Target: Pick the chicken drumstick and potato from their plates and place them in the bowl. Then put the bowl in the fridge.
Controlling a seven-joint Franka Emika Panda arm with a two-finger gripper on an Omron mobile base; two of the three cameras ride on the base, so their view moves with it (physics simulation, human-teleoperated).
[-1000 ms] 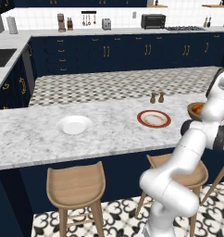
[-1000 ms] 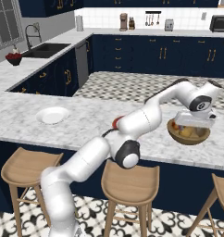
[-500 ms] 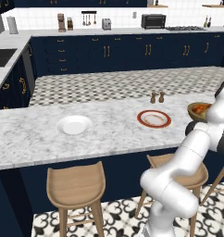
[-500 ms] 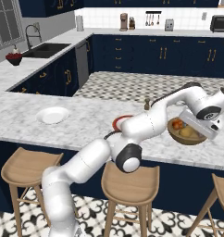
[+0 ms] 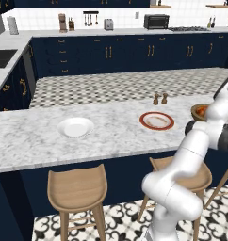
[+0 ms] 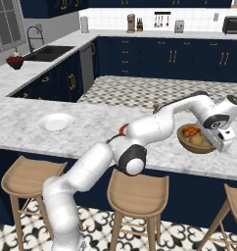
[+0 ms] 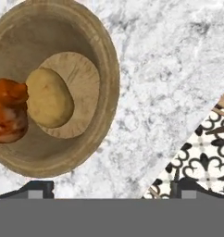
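Wooden bowl (image 7: 49,88) on the marble tabletop (image 7: 178,78), near its edge, already holding the potato (image 7: 49,98) at centre and the chicken drumstick (image 7: 9,115) against one wall; both plates, the plain white one (image 5: 75,127) and the red-rimmed one (image 5: 156,121), lie bare. The hand (image 6: 222,139) hovers just past the bowl's near rim, fingers spread wide and holding nothing. The step in hand appears to be gripping the bowl for carriage to the fridge. A sound grasp would likely straddle the rim with one finger inside and one outside, clear of the food, and lift level so that neither item rolls out.
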